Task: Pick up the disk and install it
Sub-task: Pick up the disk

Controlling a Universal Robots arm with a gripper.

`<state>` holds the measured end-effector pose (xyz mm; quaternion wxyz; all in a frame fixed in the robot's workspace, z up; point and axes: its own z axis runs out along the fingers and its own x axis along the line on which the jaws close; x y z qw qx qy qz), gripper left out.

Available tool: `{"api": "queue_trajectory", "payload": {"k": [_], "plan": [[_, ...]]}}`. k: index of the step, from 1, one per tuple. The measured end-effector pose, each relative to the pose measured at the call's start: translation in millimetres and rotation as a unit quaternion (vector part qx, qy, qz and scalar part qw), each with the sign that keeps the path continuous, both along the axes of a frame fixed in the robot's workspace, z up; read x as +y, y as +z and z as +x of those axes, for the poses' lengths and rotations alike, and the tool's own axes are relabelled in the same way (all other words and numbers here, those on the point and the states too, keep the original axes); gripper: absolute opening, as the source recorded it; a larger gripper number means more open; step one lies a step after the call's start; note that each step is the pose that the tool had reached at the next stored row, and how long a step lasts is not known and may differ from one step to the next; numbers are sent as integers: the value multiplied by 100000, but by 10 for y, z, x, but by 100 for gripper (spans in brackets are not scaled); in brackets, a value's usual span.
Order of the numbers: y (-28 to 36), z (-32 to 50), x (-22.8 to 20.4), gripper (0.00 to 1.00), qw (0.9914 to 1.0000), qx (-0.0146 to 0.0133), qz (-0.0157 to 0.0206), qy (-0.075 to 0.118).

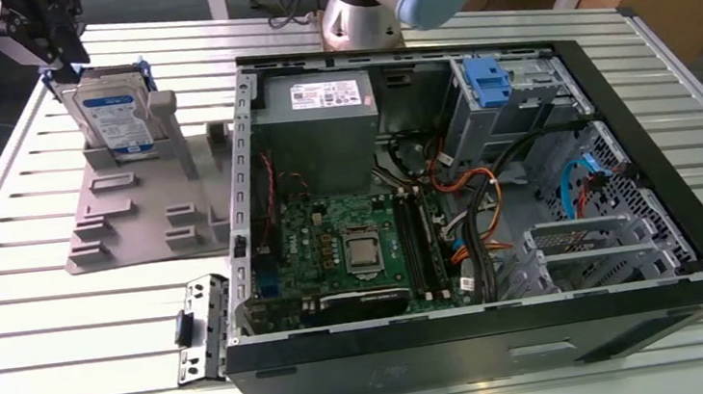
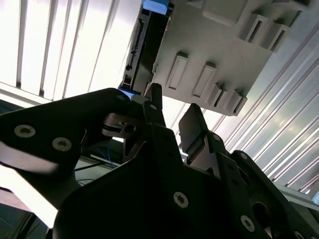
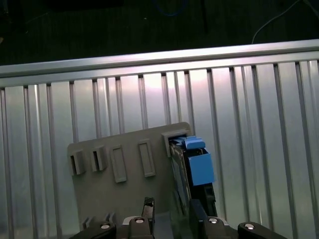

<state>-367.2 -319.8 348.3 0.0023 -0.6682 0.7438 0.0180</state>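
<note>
The disk stands upright on its edge in a slot of the grey plastic holder, at the exterior view's upper left, its white-and-blue label facing out. My gripper hangs just above the disk's top corner, open, with nothing between its fingers. In the first wrist view the disk appears edge-on with its blue frame, and the gripper straddles the holder beside it. The second wrist view has the disk's edge beyond the two dark fingers.
The open computer case lies on the slatted metal table, at the exterior view's right of the holder. Inside are a grey power supply box, the motherboard and a drive bay with a blue tab. A metal bracket lies beside the case.
</note>
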Motion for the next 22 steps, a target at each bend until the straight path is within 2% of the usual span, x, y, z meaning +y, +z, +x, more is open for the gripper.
{"api": "queue_trajectory", "payload": {"k": [5, 9, 11, 15, 19, 22], "plan": [[-4, -8, 96, 41, 100000, -4, 1, 1], [-6, -8, 209, 41, 100000, 6, -4, 90], [-10, -8, 247, 41, 99999, 1, -2, 425], [-24, -8, 255, 41, 99963, 3, -2, 2720], [-59, -9, 258, 41, 99850, 2, -18, 5468], [-84, -9, 261, 41, 99735, 8, -23, 7280]]}}
